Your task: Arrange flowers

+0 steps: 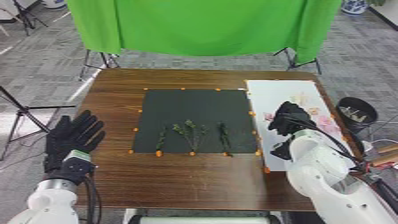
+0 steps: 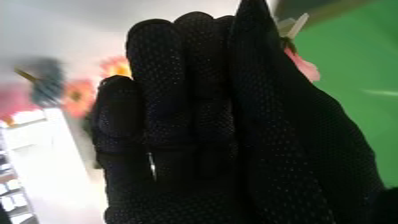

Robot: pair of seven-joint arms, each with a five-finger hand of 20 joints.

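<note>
The right hand (image 1: pixel 289 119) is over the white sheet (image 1: pixel 271 90) in the head view, its fingers curled and close together. Beside it lie pink flowers (image 1: pixel 326 121), and it holds a smaller pink bloom (image 1: pixel 269 116). On the dark mat (image 1: pixel 182 102) rest separate green sprigs: a thin one (image 1: pixel 162 138), a branching one (image 1: pixel 192 134) and a darker one (image 1: pixel 225 137). The left hand (image 1: pixel 74 134) stays at the table's left edge, open with fingers spread. In the right wrist view, the right hand (image 2: pixel 182 115) has a pink petal (image 2: pixel 304 65) partly hidden behind it and orange-pink blooms (image 2: pixel 78 97) beyond.
Small orange markers (image 1: pixel 192 154) line the dark mat's edges on the brown table (image 1: pixel 160 182). A black bin (image 1: pixel 357 110) stands off the table's right side. Past the far edge hangs a green cloth (image 1: pixel 195 30) on stands.
</note>
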